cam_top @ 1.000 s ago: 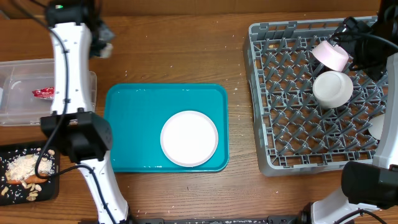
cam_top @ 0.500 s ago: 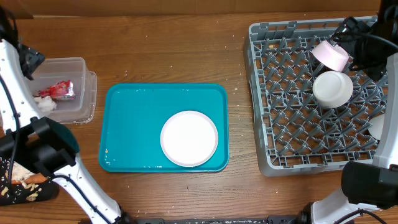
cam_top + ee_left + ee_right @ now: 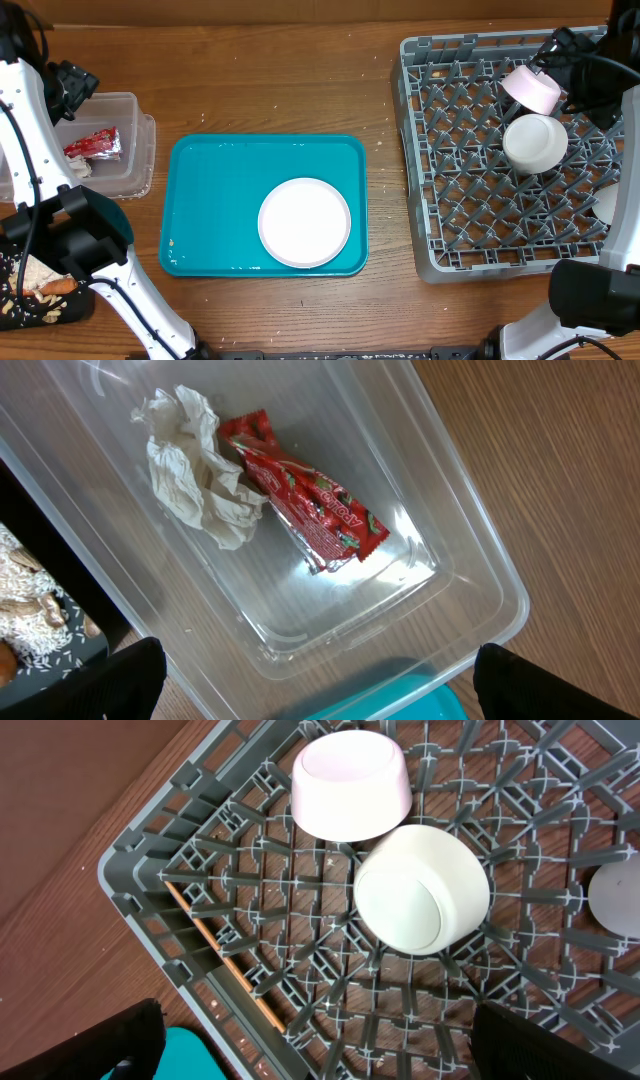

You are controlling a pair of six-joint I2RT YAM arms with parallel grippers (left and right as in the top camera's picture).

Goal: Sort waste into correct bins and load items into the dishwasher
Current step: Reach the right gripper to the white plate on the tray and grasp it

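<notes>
The red snack wrapper point(image 3: 310, 510) lies in the clear plastic bin point(image 3: 480, 590), touching a crumpled tissue point(image 3: 195, 470). A second ago my left arm lay across that bin. Now it has swung to the far edge, and the left pincer point(image 3: 320, 695) hangs above, released and empty, so I judge the waste sorted. The right pincer point(image 3: 320, 1055) is likewise spread, over the dish rack point(image 3: 230, 900) holding a pink bowl point(image 3: 350, 780) and white cup point(image 3: 422, 890). The white plate point(image 3: 304, 222) waits on the teal tray point(image 3: 215, 200), on the wooden tabletop point(image 3: 270, 80).
</notes>
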